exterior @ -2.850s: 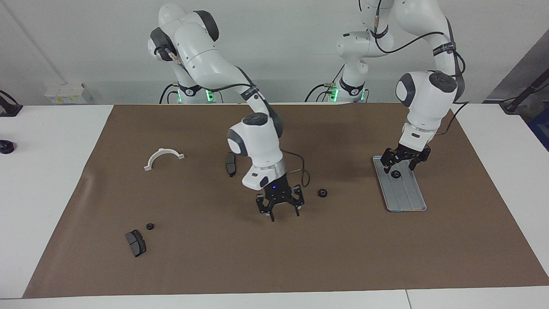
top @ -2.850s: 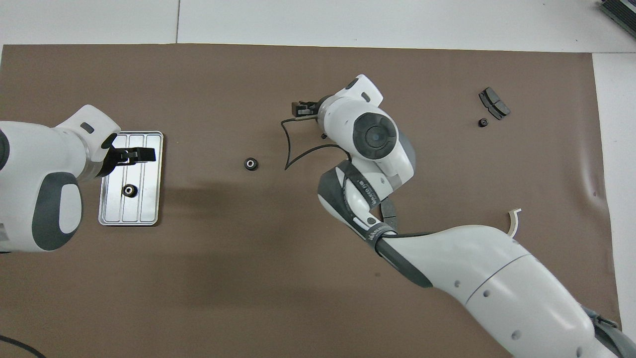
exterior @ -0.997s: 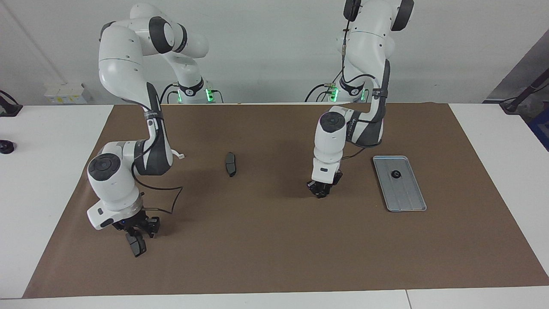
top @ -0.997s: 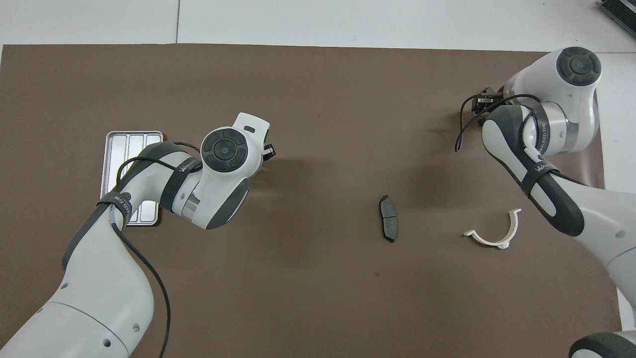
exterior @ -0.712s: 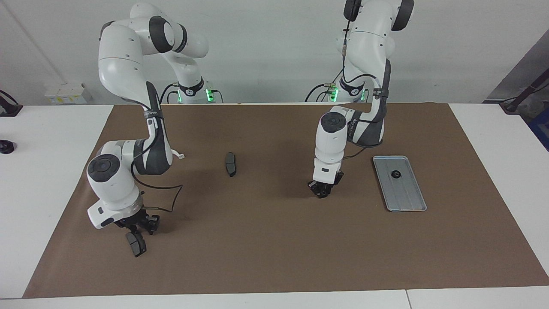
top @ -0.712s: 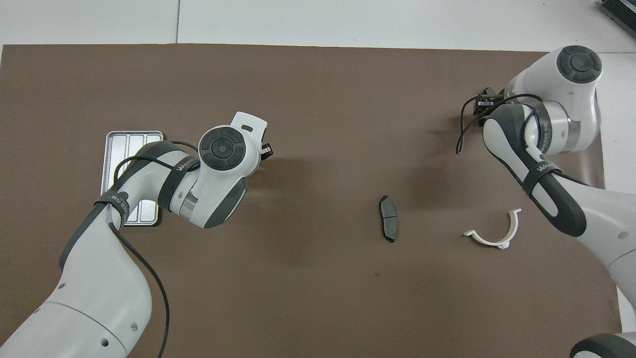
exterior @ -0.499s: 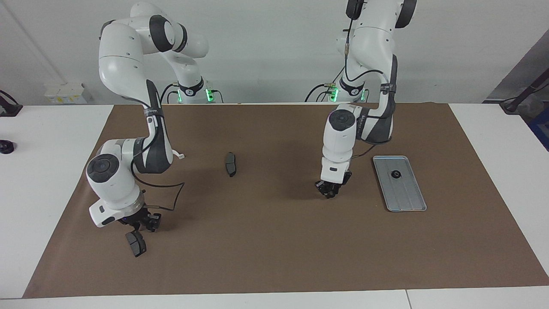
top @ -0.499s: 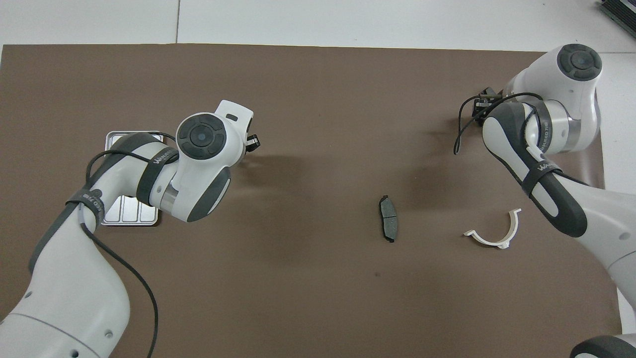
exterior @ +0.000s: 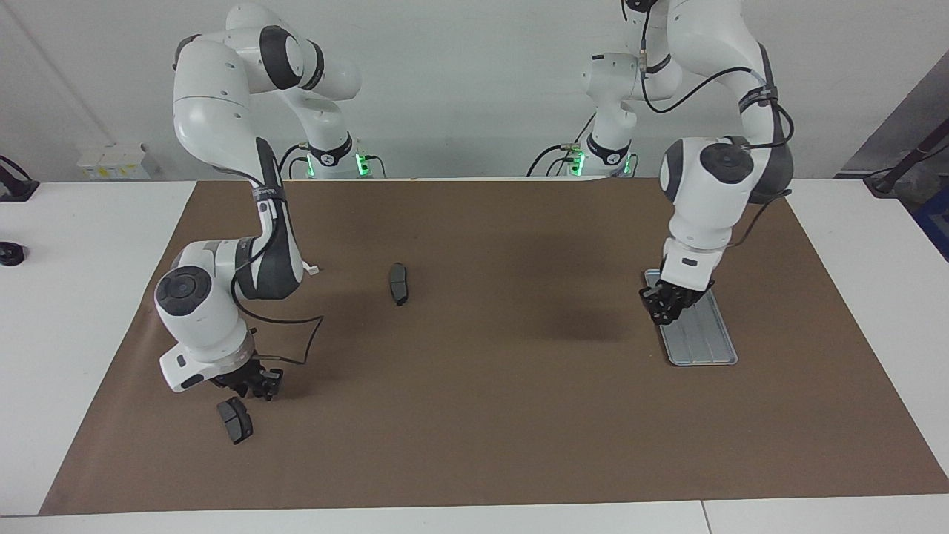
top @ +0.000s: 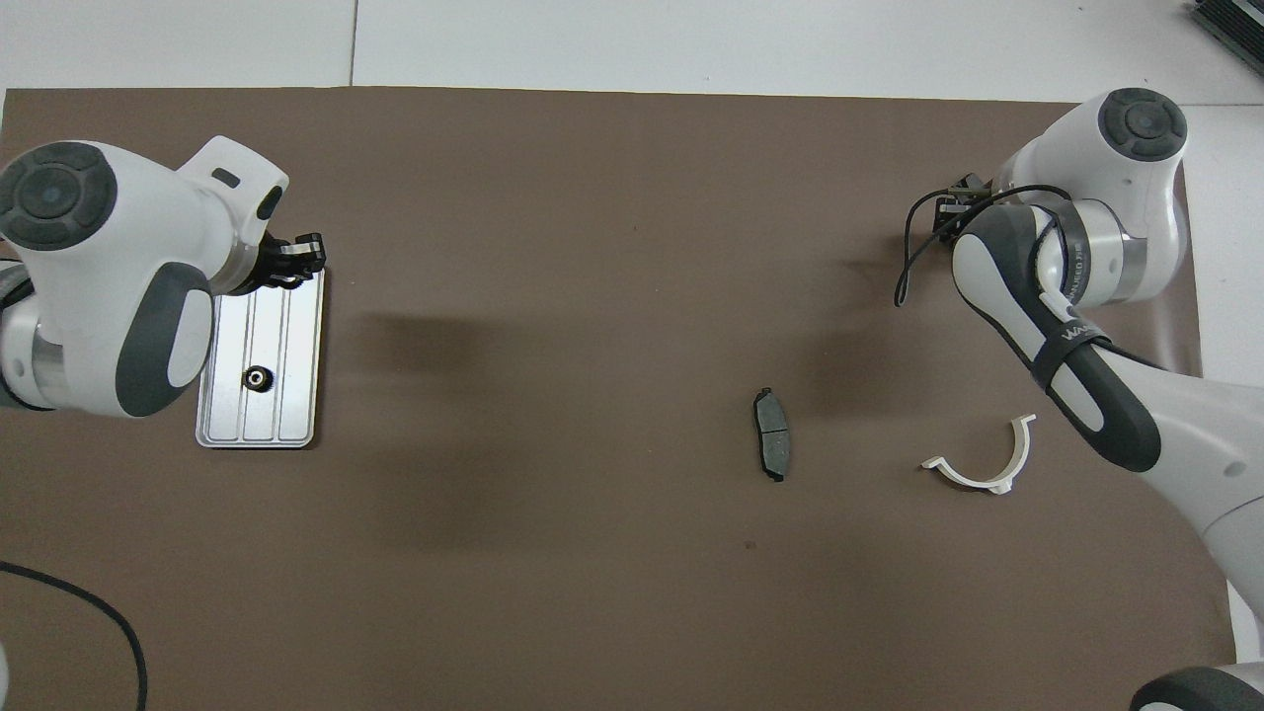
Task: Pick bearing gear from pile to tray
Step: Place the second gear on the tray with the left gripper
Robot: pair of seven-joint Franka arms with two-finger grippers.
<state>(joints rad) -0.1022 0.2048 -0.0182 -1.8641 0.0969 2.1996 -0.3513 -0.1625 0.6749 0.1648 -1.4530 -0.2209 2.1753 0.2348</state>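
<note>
**A:** Brown mat (exterior: pixel 474 445) is covering the table in the facing view. What is the left gripper (exterior: pixel 665 311) doing?

**B:** It is hanging over the tray (exterior: pixel 704 345), which is lying at the left arm's end of the mat. From this side its tips are looking dark and bunched, and I am not making out what is between them.

**A:** And the right gripper (exterior: pixel 248 386)?

**B:** It is hanging low over the mat at the right arm's end, just beside a pad (exterior: pixel 233 420). I cannot tell whether it is apart or together. A second pad (exterior: pixel 399 283) is lying mid-mat, well apart from both arms.

**A:** Switching to the overhead view, then.

**B:** The left gripper (top: pixel 294 265) is showing over the tray's (top: pixel 301 395) end farther from the robots, clamped on a small toothed gear (top: pixel 284 280). A second gear (top: pixel 257 376) is sitting in the tray, nearer the robots. The right gripper (top: pixel 953 202) is mostly hiding under its own arm. The bracket (top: pixel 978 464) is lying nearer the robots than that gripper, beside the second pad (top: pixel 772 446).
</note>
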